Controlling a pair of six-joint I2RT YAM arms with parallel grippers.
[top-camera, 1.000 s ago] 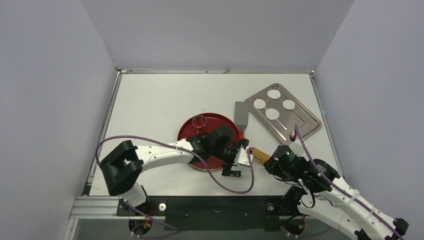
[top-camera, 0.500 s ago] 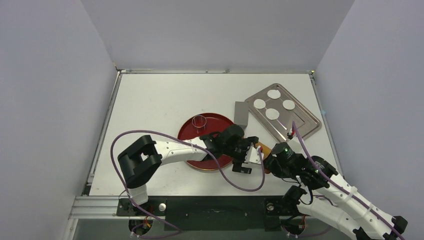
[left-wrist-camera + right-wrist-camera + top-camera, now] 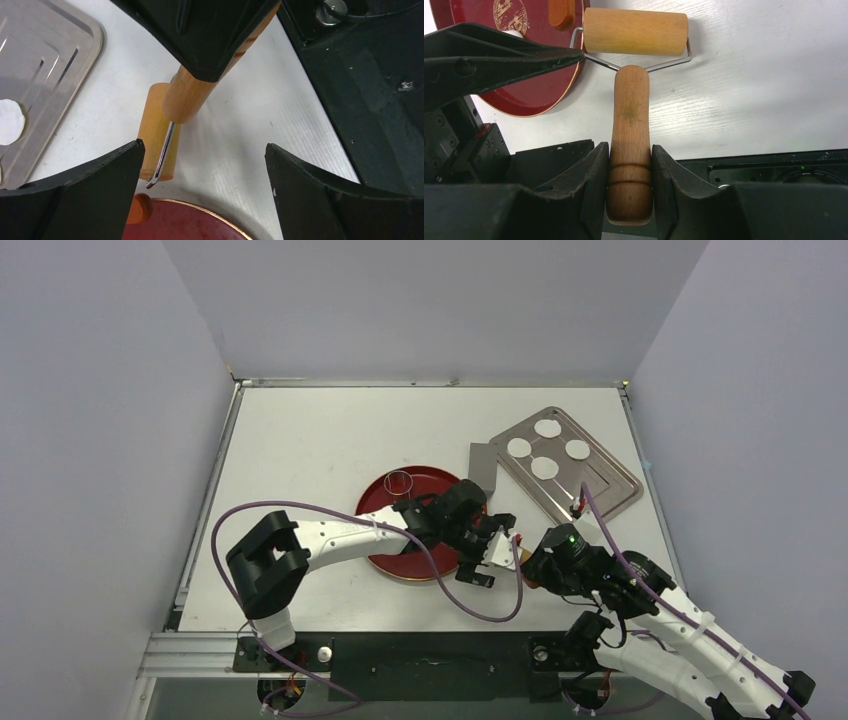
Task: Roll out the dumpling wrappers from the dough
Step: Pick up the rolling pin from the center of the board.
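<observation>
Tight near-centre, open room far left.
We see the left pincer [image 3: 488, 552] spread wide, nose to nose with the right pincer [image 3: 630, 170] clamped on the roller [image 3: 635, 31] handle; roller drum sits between them, just beside the red plate [image 3: 378, 502] rim. Left arm [image 3: 340, 535] lies over the plate. Grey block [image 3: 482, 468] and metal tray [image 3: 610, 485] with dumpling wrappers [image 3: 545, 467] block far right. Bare worktop [image 3: 300, 435] at left and back gives passage.

Roller [image 3: 630, 110] smooth wood; tray [image 3: 610, 485] shiny metal; plate [image 3: 380, 508] glossy.

White table [image 3: 320, 430] — red plate [image 3: 385, 502], steel tray [image 3: 612, 483]
</observation>
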